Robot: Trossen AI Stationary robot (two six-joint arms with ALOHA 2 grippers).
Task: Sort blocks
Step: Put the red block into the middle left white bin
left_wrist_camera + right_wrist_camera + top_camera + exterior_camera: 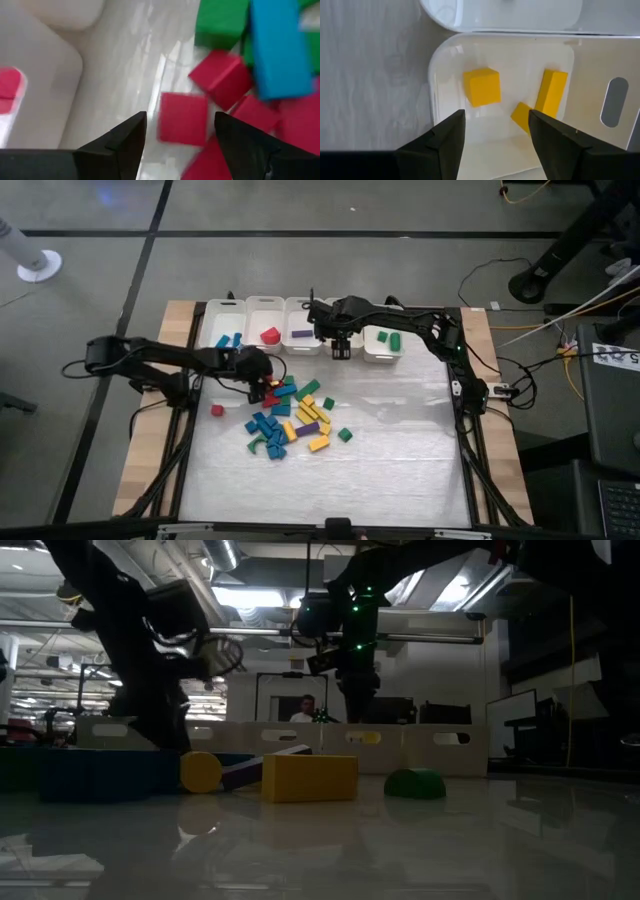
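A pile of red, blue, green, yellow and purple blocks (295,415) lies on the table's middle. My left gripper (262,383) hangs open over the pile's far left end. A red cube (183,132) lies on the table below the gap between its fingers, beside other red blocks (222,77). My right gripper (340,346) stands open above the fourth white bin (440,70), which holds three yellow blocks (481,86). The gripper hides that bin in the high view. One red block (216,410) lies alone left of the pile.
Five white bins (250,308) stand in a row along the far edge, with blue (228,340), red (270,335), purple (300,335) and green (385,338) blocks showing in them. The red bin's corner (45,75) is close beside my left gripper. Bare table lies nearer and to the right.
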